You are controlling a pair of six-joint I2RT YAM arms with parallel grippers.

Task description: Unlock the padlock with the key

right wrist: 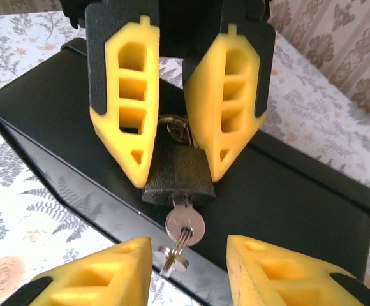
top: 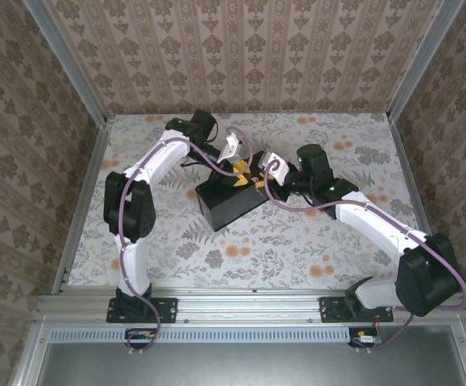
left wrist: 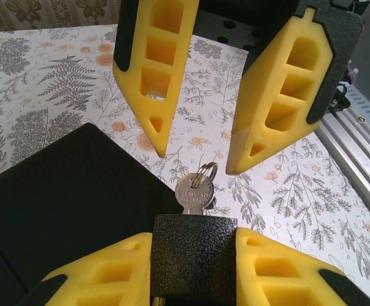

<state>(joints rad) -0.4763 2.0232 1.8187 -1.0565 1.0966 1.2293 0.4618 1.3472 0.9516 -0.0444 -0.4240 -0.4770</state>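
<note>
The small black padlock [left wrist: 194,268] is clamped between the yellow fingers of my left gripper [left wrist: 194,242], just above the black box [left wrist: 64,197]. The silver key [left wrist: 194,191] sits in its keyhole, with a split ring hanging from the bow. In the right wrist view the padlock [right wrist: 175,185] hangs between the left gripper's fingers [right wrist: 124,115], key [right wrist: 185,223] pointing toward me. My right gripper [right wrist: 188,245] is open, its fingertips on either side of the key and apart from it. From above, both grippers [top: 237,165] [top: 263,173] meet over the box's far end.
The black box [top: 229,203] lies slanted mid-table on the floral cloth. A second small key [right wrist: 175,258] dangles from the ring. An aluminium rail [left wrist: 357,153] runs along the table edge, and wallpapered walls [top: 241,48] enclose the back and sides.
</note>
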